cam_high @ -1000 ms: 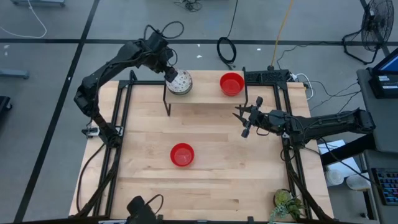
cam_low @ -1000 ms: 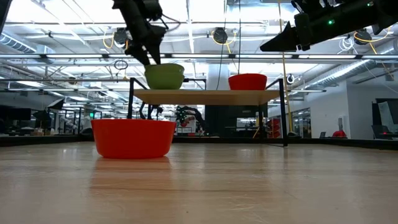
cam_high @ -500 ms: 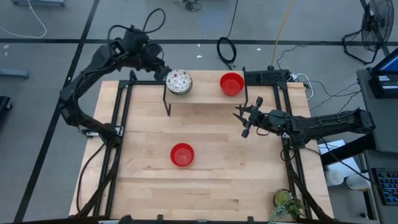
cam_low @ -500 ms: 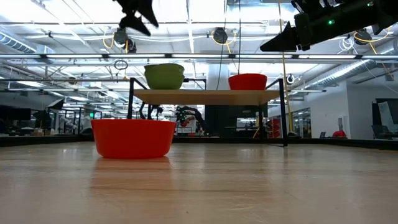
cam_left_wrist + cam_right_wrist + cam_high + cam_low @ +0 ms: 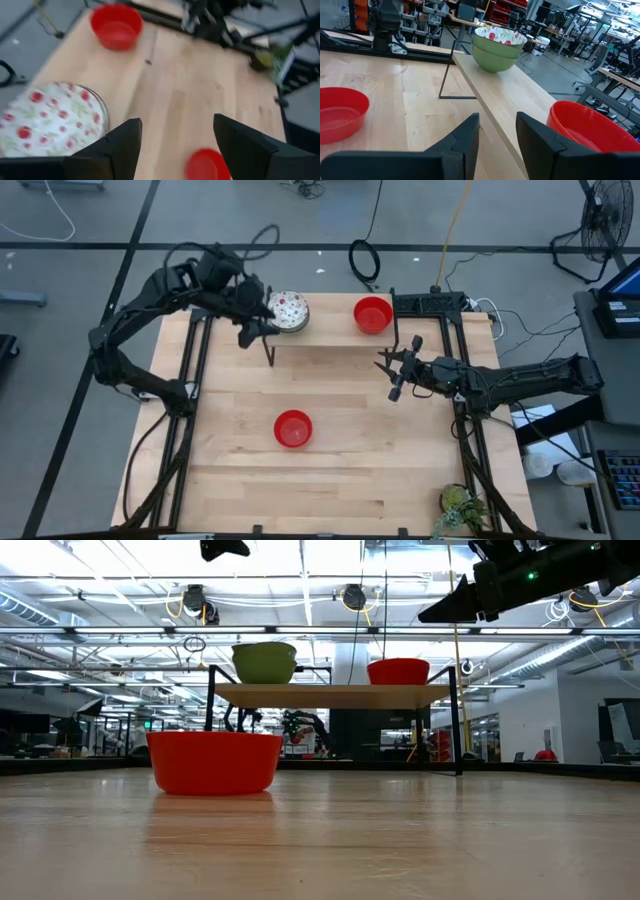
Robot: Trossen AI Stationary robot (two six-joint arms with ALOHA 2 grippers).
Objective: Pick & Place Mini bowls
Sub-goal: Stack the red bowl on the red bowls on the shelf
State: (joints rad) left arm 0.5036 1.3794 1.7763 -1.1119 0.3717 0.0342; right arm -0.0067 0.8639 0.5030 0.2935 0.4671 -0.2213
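A mini bowl (image 5: 288, 310), white with red speckles inside and green outside, stands on the left end of a raised wooden shelf (image 5: 330, 336). In the right wrist view it (image 5: 497, 46) seems nested in a second green bowl. A red mini bowl (image 5: 372, 314) stands on the shelf's right end. Another red bowl (image 5: 293, 428) rests on the table's middle. My left gripper (image 5: 250, 330) hangs open above the shelf's left end, beside the speckled bowl (image 5: 50, 120), with nothing between its fingers. My right gripper (image 5: 388, 376) waits open and level at the right, holding nothing.
The shelf stands on thin black legs (image 5: 268, 348) at the table's far side. Black frame rails (image 5: 200, 380) run along the table's left and right edges. A small plant (image 5: 460, 510) sits at the near right corner. Bare wood lies around the red bowl on the table.
My left gripper has drawn up and away from the speckled bowl, first toward the table's far left, then back toward the near side, turning as it went. It now hangs beside the shelf's left end. The bowl stays on the shelf where it was.
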